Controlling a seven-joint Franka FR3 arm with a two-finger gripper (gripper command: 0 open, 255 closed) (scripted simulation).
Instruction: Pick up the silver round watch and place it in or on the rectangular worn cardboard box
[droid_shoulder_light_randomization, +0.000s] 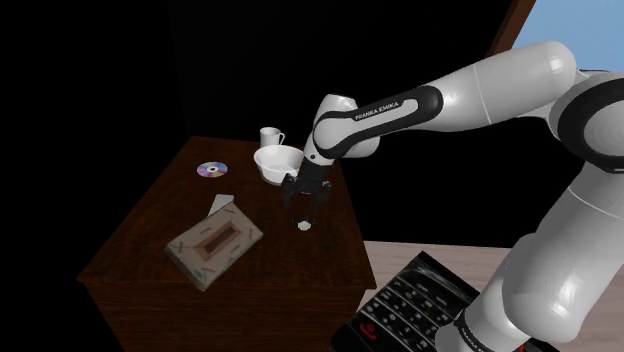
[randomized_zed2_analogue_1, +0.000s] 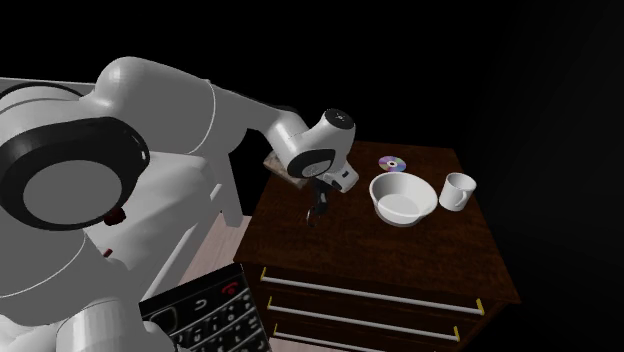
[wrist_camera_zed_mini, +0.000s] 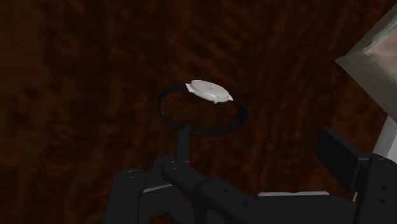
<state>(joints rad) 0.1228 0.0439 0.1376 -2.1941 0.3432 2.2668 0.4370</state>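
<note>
Watch (droid_shoulder_light_randomization: 305, 225) with a pale round face and a dark band lies flat on the dark wooden worktop (droid_shoulder_light_randomization: 150, 225), close to the edge at the shoulder view's right. In the wrist view the watch (wrist_camera_zed_mini: 208, 91) shows its band as a thin dark ring lying on the wood, with the face at the ring's far side.

The end effector (droid_shoulder_light_randomization: 304, 210) hangs just above the watch and points down at it. It is released: in the wrist view the two black fingers (wrist_camera_zed_mini: 337, 153) stand well apart, and nothing is between them. The watch lies beyond the fingertips, not touched by them.

The box (droid_shoulder_light_randomization: 213, 243) is a flat, pale, worn one. It lies to the shoulder view's left of the watch, nearer to the camera, apart from it. One corner of the box (wrist_camera_zed_mini: 372, 57) also appears in the wrist view.

At the far side of the worktop a white bowl (droid_shoulder_light_randomization: 279, 163) stands, with a white cup (droid_shoulder_light_randomization: 270, 137) just behind it. A shiny disc (droid_shoulder_light_randomization: 210, 170) lies to the shoulder view's left of the bowl.

In the second exterior view the end effector (randomized_zed2_analogue_1: 319, 208) is beside the bowl (randomized_zed2_analogue_1: 403, 198), and drawers (randomized_zed2_analogue_1: 360, 300) are under the worktop.
</note>
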